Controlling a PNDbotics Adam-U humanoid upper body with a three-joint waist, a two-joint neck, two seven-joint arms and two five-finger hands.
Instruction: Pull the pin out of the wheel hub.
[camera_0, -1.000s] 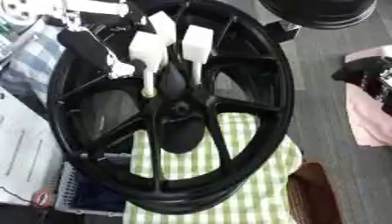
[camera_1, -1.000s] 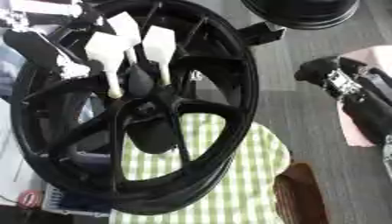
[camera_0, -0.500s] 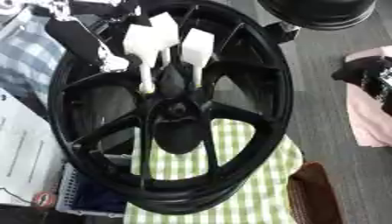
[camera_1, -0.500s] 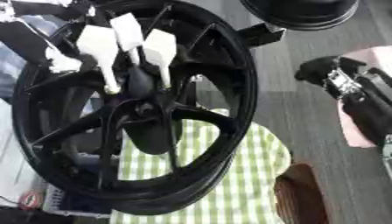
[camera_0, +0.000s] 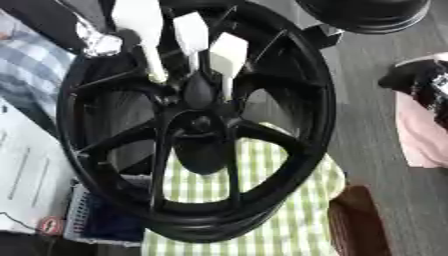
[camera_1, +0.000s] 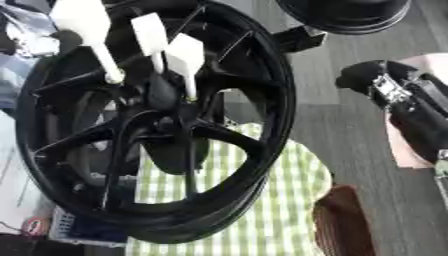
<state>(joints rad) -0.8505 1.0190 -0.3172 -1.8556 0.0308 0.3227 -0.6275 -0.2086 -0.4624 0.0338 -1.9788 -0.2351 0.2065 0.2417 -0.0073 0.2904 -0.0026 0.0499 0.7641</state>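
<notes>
A large black wheel hub (camera_0: 197, 125) lies tilted on a green-checked cloth (camera_0: 262, 210). Three white pins with thick block-shaped heads stand over its centre. The middle pin (camera_0: 191, 35) and the right pin (camera_0: 227, 57) reach down beside the hub's centre. The left pin (camera_0: 140, 30) is raised, its thin tip over a spoke. My left hand (camera_0: 94, 42), black and silver, comes in from the upper left and holds that pin's head; most of the hand is out of frame. A black and silver part (camera_1: 398, 97) at the right edge looks like my right hand, lying still.
A second black wheel (camera_1: 350, 15) lies at the top right. White papers (camera_0: 22, 170) and a blue basket (camera_0: 96, 220) sit at the lower left, a brown object (camera_1: 341, 220) at the lower right, and a pink cloth (camera_0: 420, 130) on the right.
The left pin has risen and moved up-left with my left hand, so its tip now sits higher over the spoke. The other two pins have stayed put, but the hub has turned clockwise.
</notes>
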